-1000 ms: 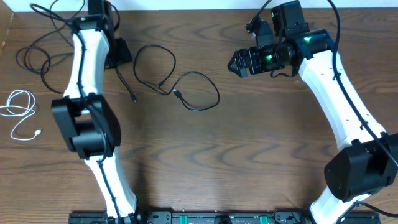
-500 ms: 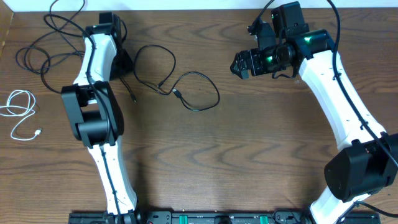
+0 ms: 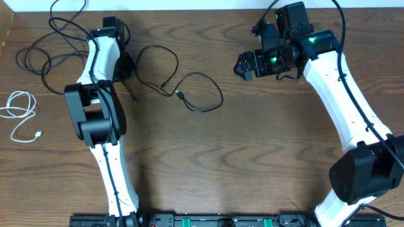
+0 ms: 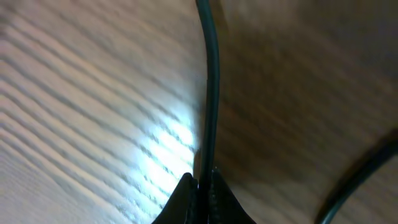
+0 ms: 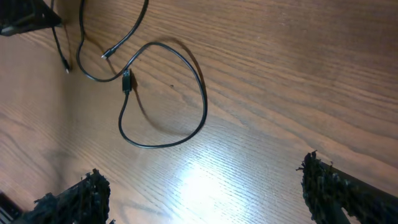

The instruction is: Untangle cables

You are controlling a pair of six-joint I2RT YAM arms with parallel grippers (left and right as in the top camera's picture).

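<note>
One black cable lies on the table: one end curls in a loop beside my left gripper, the other forms a loop toward the middle. In the left wrist view my left gripper is shut on a thin black cable that runs straight up from the jaws. My right gripper hovers to the right of these cables. Its fingers stand wide apart over bare wood, and the black loop lies ahead of them. More black cable is bunched at the far left. A white cable lies coiled below it.
The table's far edge runs just behind both grippers. Another black cable crosses the lower right of the left wrist view. The arm bases stand at the near edge.
My left arm has moved down, and its gripper has closed on the black cable. The right arm has barely moved and stays open.
</note>
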